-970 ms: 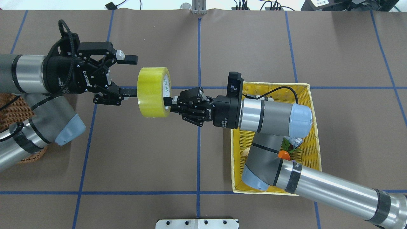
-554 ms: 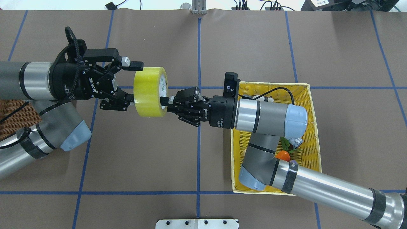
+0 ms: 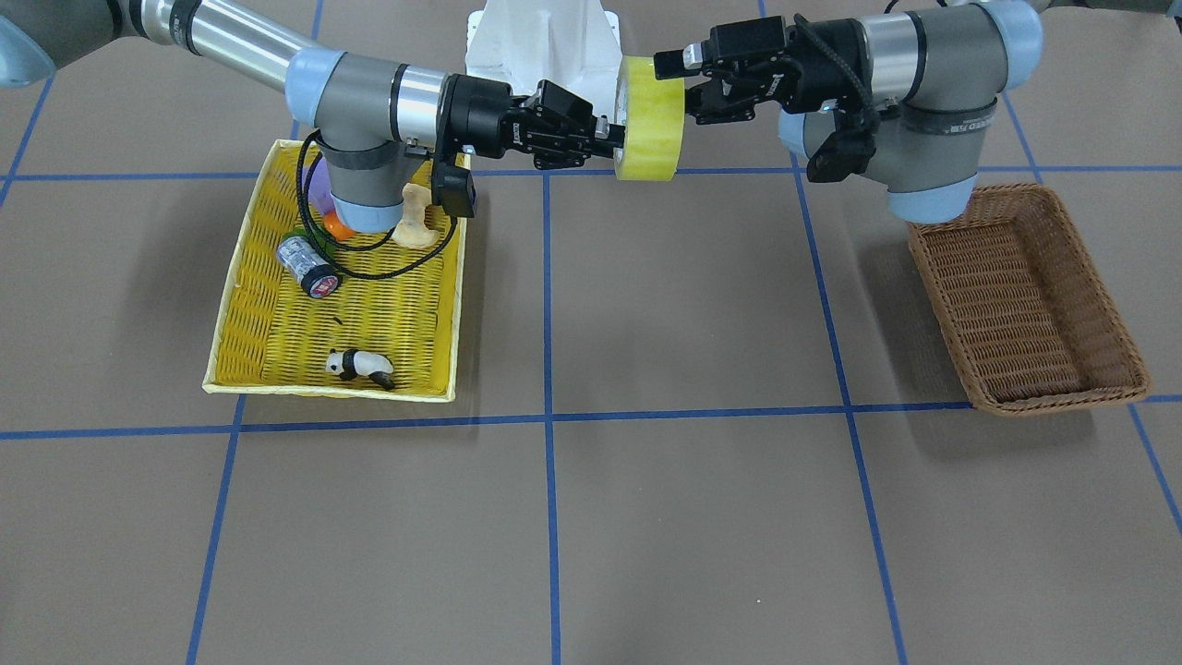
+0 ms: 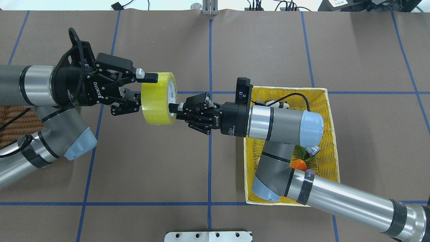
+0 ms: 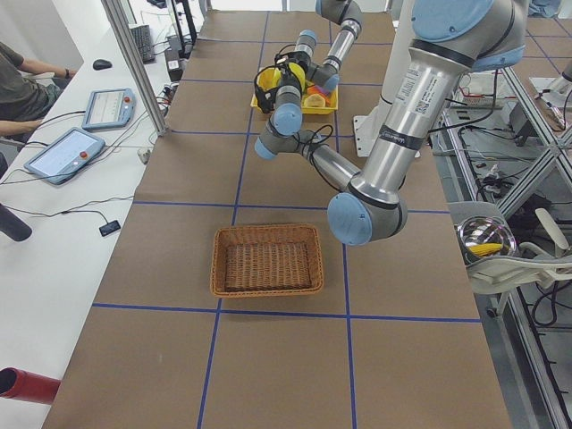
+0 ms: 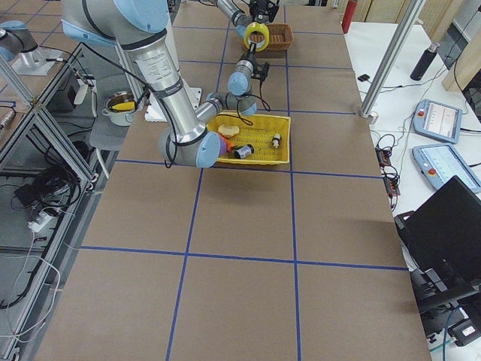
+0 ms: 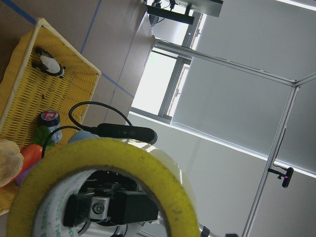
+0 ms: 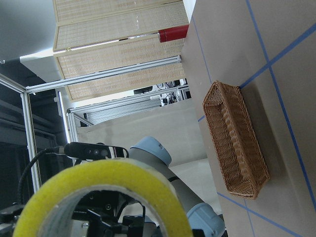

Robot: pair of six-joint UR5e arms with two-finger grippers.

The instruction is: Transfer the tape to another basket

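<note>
The yellowish tape (image 4: 154, 101) hangs on edge in the air above the table's middle line, also seen from the front (image 3: 651, 139). My right gripper (image 4: 174, 109) is shut on its rim from the right, one finger inside the core. My left gripper (image 4: 146, 89) meets it from the left, jaws partly narrowed around the ring's upper part, one finger over the outer surface; a gap still shows. The brown wicker basket (image 3: 1025, 305) stands empty on my left side, mostly hidden under my left arm in the overhead view (image 4: 13, 124).
The yellow woven tray (image 3: 222, 323) under my right arm holds a silver-and-black cylinder with a red end (image 3: 307, 268), a panda figure (image 3: 360, 365) and an orange item (image 4: 299, 164). The white robot base (image 3: 545, 37) lies behind the tape.
My right arm held the tape almost in place. My left gripper came forward to meet it and its jaws narrowed around the tape's upper rim.
</note>
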